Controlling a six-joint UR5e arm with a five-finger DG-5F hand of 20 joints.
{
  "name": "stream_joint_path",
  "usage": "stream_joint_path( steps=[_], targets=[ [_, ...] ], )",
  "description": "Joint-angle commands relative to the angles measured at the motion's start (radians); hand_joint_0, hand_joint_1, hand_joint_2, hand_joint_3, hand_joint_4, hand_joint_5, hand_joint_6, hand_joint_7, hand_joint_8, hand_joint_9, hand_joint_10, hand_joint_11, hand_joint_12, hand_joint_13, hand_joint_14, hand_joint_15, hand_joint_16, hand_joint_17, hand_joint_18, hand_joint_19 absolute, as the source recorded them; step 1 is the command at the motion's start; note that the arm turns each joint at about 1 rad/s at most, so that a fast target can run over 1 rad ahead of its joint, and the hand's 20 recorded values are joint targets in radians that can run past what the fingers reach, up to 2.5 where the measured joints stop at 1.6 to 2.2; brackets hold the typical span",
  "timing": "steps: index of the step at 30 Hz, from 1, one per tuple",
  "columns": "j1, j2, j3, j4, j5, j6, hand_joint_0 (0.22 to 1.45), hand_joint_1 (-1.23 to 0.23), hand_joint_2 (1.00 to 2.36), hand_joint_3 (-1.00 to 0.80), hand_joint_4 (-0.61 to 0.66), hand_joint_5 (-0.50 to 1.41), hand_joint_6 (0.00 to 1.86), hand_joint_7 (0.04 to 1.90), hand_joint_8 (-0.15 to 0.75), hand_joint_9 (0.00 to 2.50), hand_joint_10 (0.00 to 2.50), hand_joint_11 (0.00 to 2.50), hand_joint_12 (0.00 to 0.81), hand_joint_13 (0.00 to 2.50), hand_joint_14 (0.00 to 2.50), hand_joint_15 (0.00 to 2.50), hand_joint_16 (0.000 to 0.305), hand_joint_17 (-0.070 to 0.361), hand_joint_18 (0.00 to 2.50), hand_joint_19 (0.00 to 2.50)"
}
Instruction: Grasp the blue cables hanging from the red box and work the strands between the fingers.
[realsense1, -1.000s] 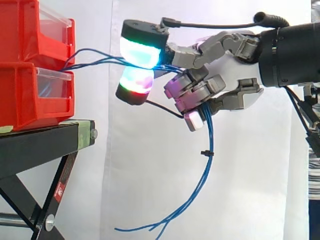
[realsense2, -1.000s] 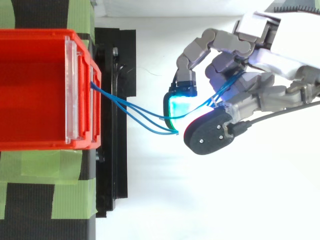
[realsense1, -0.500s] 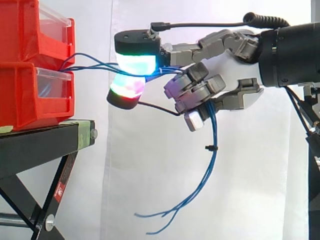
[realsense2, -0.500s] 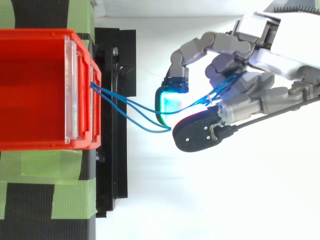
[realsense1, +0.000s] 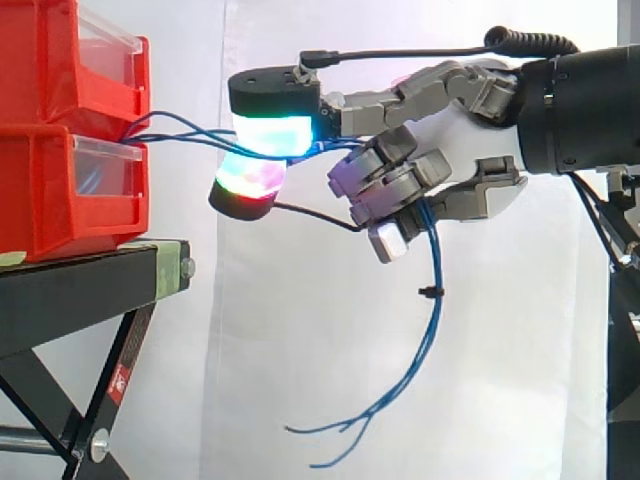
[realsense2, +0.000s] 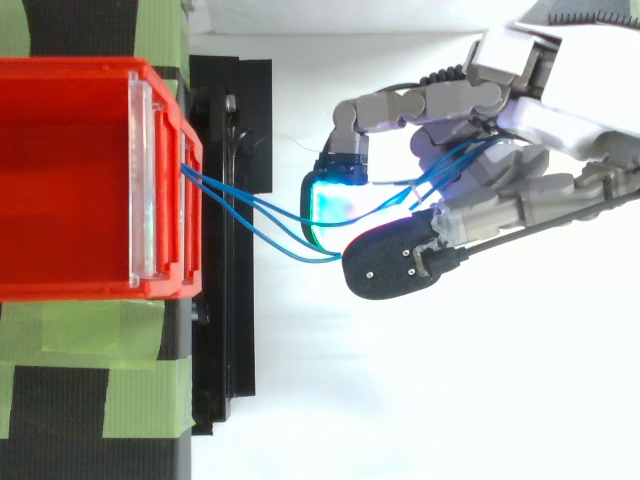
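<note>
**Hand pinches the blue strands close to the bins**

The hand (realsense1: 470, 140) comes in from the right at the height of the stacked red plastic bins (realsense1: 60, 190), palm turned toward them. Two of its digits are stretched out level toward the bins, and their glowing pads (realsense1: 275, 135) are pressed together one above the other. The thin blue cables (realsense1: 432, 330) are pinched between them. The other fingers are curled in below the palm, and the strands pass among them before dropping free.

The cables leave the front of the bins where the upper bin meets the lower one. They run nearly level across the gap to the pinch. Past the curled fingers they hang in a loose curve before the white curtain (realsense1: 300, 350), and their ends splay well below the hand. A small black tie (realsense1: 430, 291) sits on the hanging part. The bins stand on a black metal stand (realsense1: 90, 290).

From above, the strands (realsense2: 250, 210) fan out from the bin front (realsense2: 186, 170) and gather at the cyan-lit pad (realsense2: 335, 205).

Against a second ago, the two stretched digits reach further toward the bins and lie straighter. The pinch sits nearer the bin front. The black tie has risen and shifted right, and the loose ends have swung rightward too.
</note>
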Motion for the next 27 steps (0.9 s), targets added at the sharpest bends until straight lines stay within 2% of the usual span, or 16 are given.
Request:
stream_joint_path(
  steps=[1, 3, 5, 7, 9, 11, 13, 14, 15, 16, 17, 19, 21, 24, 26, 27],
  targets=[
    [0.0, 0.0, 0.0, 0.0, 0.0, 0.001, 1.09, -0.8, 1.01, -0.08, 0.01, 0.44, 0.21, 1.39, 0.43, 0.95, 2.5, 2.5, 0.546, 1.37, 2.5, 1.51, 0.073, 0.164, 1.59, 0.4],
    [0.0, 0.0, 0.0, 0.0, 0.0, 0.0, 0.88, -0.79, 1.01, -0.36, 0.05, 0.35, 0.12, 1.4, 0.43, 0.95, 2.5, 2.5, 0.546, 1.37, 2.5, 1.51, 0.073, 0.164, 1.59, 0.4],
    [0.0, 0.0, 0.0, 0.0, 0.0, 0.0, 0.89, -0.79, 1.01, -0.48, 0.04, 0.33, 0.06, 1.44, 0.43, 0.95, 2.5, 2.5, 0.546, 1.37, 2.5, 1.51, 0.073, 0.164, 1.59, 0.4],
    [0.0, 0.0, 0.0, 0.0, 0.0, 0.001, 1.1, -0.81, 1.02, -0.28, 0.03, 0.26, 0.22, 1.36, 0.43, 0.95, 2.5, 2.5, 0.546, 1.37, 2.5, 1.51, 0.073, 0.164, 1.59, 0.4],
    [0.0, 0.0, 0.0, 0.0, 0.0, 0.0, 1.32, -0.74, 1.01, -0.14, -0.04, 0.35, 0.36, 1.3, 0.43, 0.95, 2.5, 2.5, 0.546, 1.37, 2.5, 1.51, 0.073, 0.164, 1.59, 0.4],
    [0.0, 0.0, 0.0, 0.0, 0.0, 0.0, 1.35, -0.73, 1.01, -0.1, -0.05, 0.46, 0.29, 1.36, 0.43, 0.95, 2.5, 2.5, 0.546, 1.37, 2.5, 1.51, 0.073, 0.164, 1.59, 0.4],
    [0.0, 0.0, 0.0, 0.0, 0.0, 0.0, 1.3, -0.76, 1.01, -0.07, -0.03, 0.46, 0.32, 1.4, 0.43, 0.95, 2.5, 2.5, 0.546, 1.37, 2.5, 1.51, 0.073, 0.164, 1.59, 0.4],
    [0.0, 0.0, 0.001, 0.0, 0.0, 0.0, 1.1, -0.83, 1.02, -0.03, 0.03, 0.3, 0.57, 1.28, 0.43, 0.95, 2.5, 2.5, 0.546, 1.37, 2.5, 1.51, 0.073, 0.164, 1.59, 0.4],
    [0.0, 0.0, 0.001, 0.0, 0.0, 0.0, 0.93, -0.83, 1.01, -0.16, 0.05, 0.18, 0.77, 1.19, 0.43, 0.95, 2.5, 2.5, 0.546, 1.37, 2.5, 1.51, 0.073, 0.164, 1.59, 0.4],
    [0.0, 0.0, 0.0, 0.0, 0.0, 0.0, 0.88, -0.83, 1.01, -0.26, 0.07, 0.09, 0.9, 1.13, 0.43, 0.95, 2.5, 2.5, 0.546, 1.37, 2.5, 1.51, 0.073, 0.164, 1.59, 0.4],
    [0.0, 0.0, 0.0, 0.0, 0.0, 0.0, 0.84, -0.82, 1.01, -0.5, 0.05, 0.05, 0.91, 1.22, 0.43, 0.95, 2.5, 2.5, 0.546, 1.37, 2.5, 1.51, 0.073, 0.164, 1.59, 0.4],
    [-0.002, 0.0, 0.0, 0.0, 0.0, 0.0, 0.86, -0.82, 1.01, -0.68, 0.05, 0.03, 0.94, 1.25, 0.43, 0.95, 2.5, 2.5, 0.546, 1.37, 2.5, 1.51, 0.073, 0.164, 1.59, 0.4],
    [0.0, 0.0, 0.0, 0.0, 0.0, 0.0, 1.03, -0.85, 1.01, -0.58, 0.05, -0.07, 1.28, 1.11, 0.43, 0.95, 2.5, 2.5, 0.546, 1.37, 2.5, 1.51, 0.073, 0.164, 1.59, 0.4],
    [0.0, 0.0, 0.0, 0.0, 0.0, 0.0, 1.22, -0.81, 1.01, -0.27, 0.02, -0.06, 1.35, 1.09, 0.43, 0.95, 2.5, 2.5, 0.546, 1.37, 2.5, 1.51, 0.073, 0.164, 1.59, 0.4],
    [0.0, 0.0, 0.0, 0.0, 0.0, 0.0, 1.25, -0.8, 1.01, -0.26, 0.01, -0.05, 1.35, 1.08, 0.43, 0.95, 2.5, 2.5, 0.546, 1.37, 2.5, 1.51, 0.073, 0.164, 1.59, 0.4],
    [0.0, 0.0, 0.0, 0.0, 0.0, 0.0, 1.23, -0.8, 1.01, -0.39, 0.02, -0.06, 1.33, 1.07, 0.43, 0.95, 2.5, 2.5, 0.546, 1.37, 2.5, 1.51, 0.073, 0.164, 1.59, 0.4]
  ],
)
